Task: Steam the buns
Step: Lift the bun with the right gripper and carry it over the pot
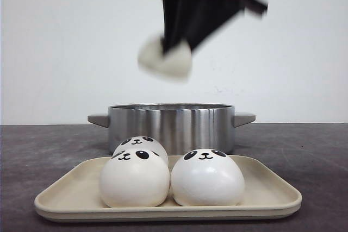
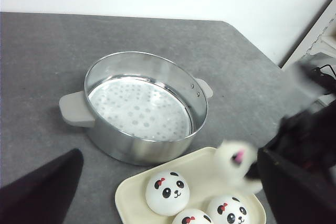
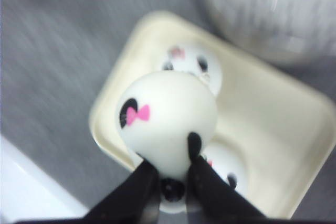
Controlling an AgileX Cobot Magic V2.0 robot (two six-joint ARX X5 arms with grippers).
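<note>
My right gripper (image 1: 175, 44) is shut on one white panda bun (image 1: 163, 61) and holds it high above the tray, blurred by motion. In the right wrist view the fingers (image 3: 197, 153) pinch this bun (image 3: 168, 111), which has a pink bow, over the tray (image 3: 283, 129). Three buns (image 1: 134, 180) (image 1: 206, 180) (image 1: 140, 144) sit on the cream tray (image 1: 163, 208) in front of the pot. My left gripper (image 2: 168, 156) is open and empty, one finger (image 2: 42, 192) beside the pot (image 2: 131, 148). The held bun (image 2: 236, 161) shows there too.
The pot holds a bare perforated steamer plate (image 2: 139, 106) and has grey side handles (image 2: 73, 109). The tray (image 2: 131, 192) lies just in front of the pot on the dark grey table (image 2: 52, 51). A white wall stands behind.
</note>
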